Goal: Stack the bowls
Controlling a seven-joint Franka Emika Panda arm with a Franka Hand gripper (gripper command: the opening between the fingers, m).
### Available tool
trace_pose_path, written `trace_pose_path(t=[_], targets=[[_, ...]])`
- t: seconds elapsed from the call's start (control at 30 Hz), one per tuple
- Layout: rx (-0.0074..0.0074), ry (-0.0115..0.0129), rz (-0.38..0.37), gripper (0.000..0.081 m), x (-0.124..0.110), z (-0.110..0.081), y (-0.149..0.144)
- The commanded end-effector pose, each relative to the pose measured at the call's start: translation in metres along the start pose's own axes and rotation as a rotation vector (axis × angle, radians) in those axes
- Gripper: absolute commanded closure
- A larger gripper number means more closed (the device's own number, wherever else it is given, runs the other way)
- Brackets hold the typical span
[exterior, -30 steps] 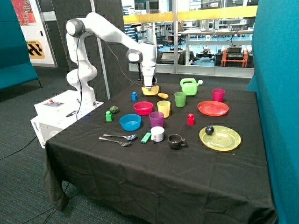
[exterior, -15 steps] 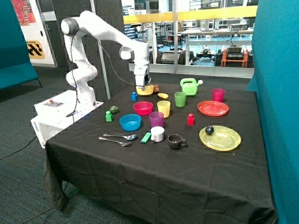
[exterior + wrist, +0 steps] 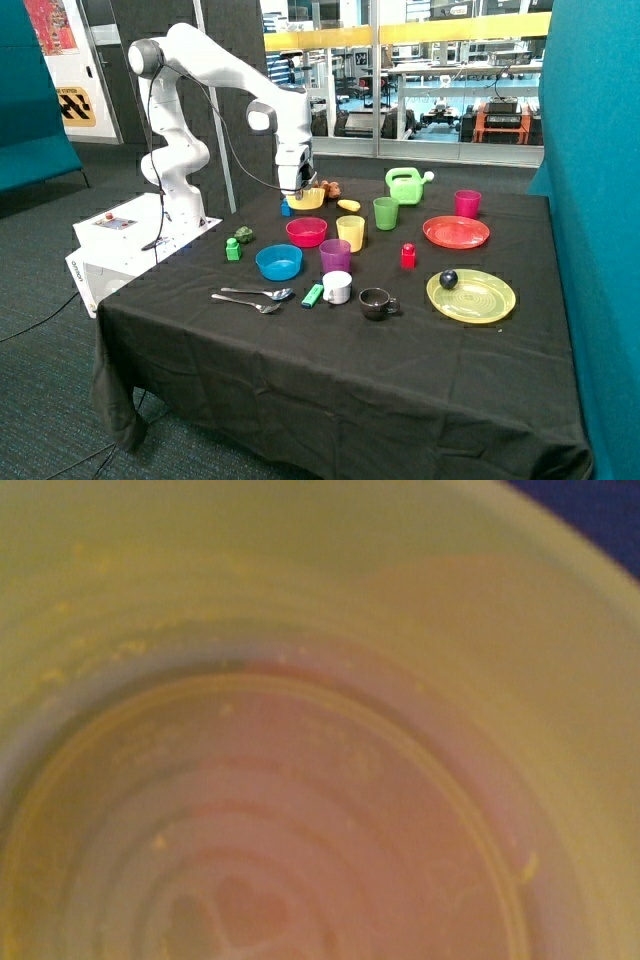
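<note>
The gripper (image 3: 298, 190) was clamped on the rim of the yellow bowl (image 3: 307, 199) and held it lifted off the black table (image 3: 330, 380), above the far part of the cloth, just over the small blue block (image 3: 286, 208) and beyond the pink-red bowl (image 3: 306, 232). Compared with a second before, the arm had carried the yellow bowl away from the spot near the small yellow toy food piece, moving it sideways toward the robot's base and slightly upward; a small brown object (image 3: 331, 188) that the bowl had hidden now showed behind it. The pink-red bowl and the blue bowl (image 3: 278, 262) sat where they had been, each alone on the cloth and near each other, so nothing was stacked yet. In the wrist view the inside of the yellow bowl (image 3: 300, 780) filled nearly the whole picture, its ringed floor showing a small heart mark.
</note>
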State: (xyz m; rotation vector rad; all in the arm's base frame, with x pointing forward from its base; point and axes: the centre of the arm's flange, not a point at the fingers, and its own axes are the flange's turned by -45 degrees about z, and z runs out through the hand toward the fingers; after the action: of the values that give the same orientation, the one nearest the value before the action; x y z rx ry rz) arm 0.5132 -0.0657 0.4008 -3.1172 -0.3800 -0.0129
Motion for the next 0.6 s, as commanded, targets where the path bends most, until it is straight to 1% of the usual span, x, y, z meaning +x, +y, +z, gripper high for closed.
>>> trace_pose_path(t=[0.0,0.13,0.37,0.57], targets=[[-0.0004,-0.0083,0.031,0.0808,0.0,0.004,0.026],[-0.0004,-0.0083,0.033,0.0808,0.0,0.01,0.029],[-0.0005,-0.0083,0.047,0.0808,0.008,0.026,0.043],[-0.0005,-0.0083,0.046,0.0808,0.01,0.034,0.046]])
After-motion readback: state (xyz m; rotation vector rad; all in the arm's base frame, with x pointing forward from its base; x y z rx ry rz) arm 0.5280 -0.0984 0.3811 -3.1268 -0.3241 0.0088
